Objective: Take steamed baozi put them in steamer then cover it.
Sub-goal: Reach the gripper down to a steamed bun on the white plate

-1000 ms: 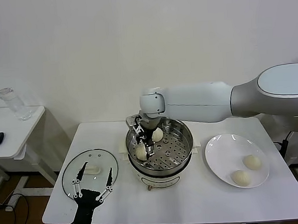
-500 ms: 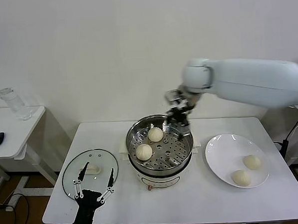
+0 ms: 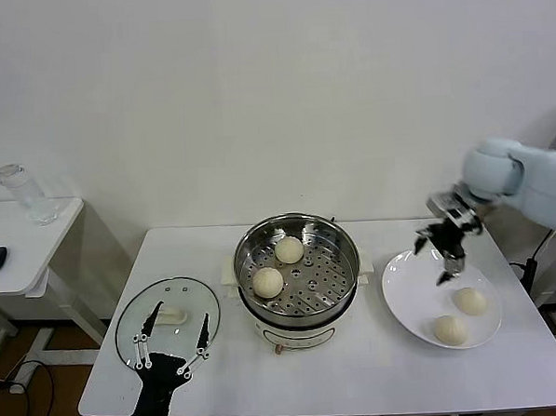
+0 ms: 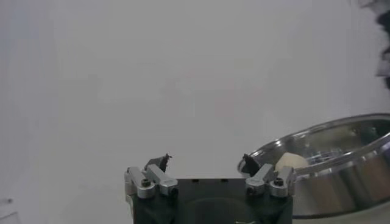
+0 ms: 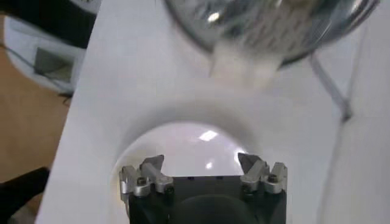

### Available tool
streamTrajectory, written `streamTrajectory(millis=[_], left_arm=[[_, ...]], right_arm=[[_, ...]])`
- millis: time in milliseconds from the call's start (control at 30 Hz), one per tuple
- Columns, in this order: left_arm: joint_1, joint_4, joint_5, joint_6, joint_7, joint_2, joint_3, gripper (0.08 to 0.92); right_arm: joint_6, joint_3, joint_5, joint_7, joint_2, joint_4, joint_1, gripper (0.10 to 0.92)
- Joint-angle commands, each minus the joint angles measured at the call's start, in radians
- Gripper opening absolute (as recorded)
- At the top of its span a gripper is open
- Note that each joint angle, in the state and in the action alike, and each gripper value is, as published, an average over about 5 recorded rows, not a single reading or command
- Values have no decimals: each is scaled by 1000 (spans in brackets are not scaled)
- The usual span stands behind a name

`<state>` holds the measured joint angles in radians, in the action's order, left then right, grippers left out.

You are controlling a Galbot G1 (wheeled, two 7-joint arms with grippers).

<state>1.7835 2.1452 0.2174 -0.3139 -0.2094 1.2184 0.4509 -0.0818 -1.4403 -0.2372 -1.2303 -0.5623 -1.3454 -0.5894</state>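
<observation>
No text, label, brand, number or sign can be read in any view: none on the round shiny stainless-steel steamer pot (image 3: 298, 267), the flat white plate (image 3: 413, 289) or the white tabletop (image 3: 361, 367).

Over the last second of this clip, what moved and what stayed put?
The right gripper, open and empty, swung from the steamer toward the robot's right, now above the plate, leaving two baozi in the tray. Unchanged: two plate buns, glass lid, left gripper parked open over it.

4 baozi (image 3: 289, 250), 1 steamer (image 3: 300, 305), 1 plate (image 3: 406, 299), 1 glass lid (image 3: 137, 313), 2 hands (image 3: 445, 251), 1 bottle (image 3: 23, 194).
</observation>
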Motion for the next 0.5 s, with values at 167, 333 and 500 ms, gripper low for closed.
streamTrajectory(millis=[167, 333, 500], left_arm=[[9, -1, 1, 0, 0, 3, 13, 823], [11, -5, 6, -5, 0, 7, 19, 823], [13, -2, 7, -6, -1, 10, 23, 823]], right_arm=[[43, 183, 137, -5, 85, 58, 319, 823], [42, 193, 140, 14, 71, 65, 344, 823], [38, 219, 131, 43, 54, 85, 380, 823]])
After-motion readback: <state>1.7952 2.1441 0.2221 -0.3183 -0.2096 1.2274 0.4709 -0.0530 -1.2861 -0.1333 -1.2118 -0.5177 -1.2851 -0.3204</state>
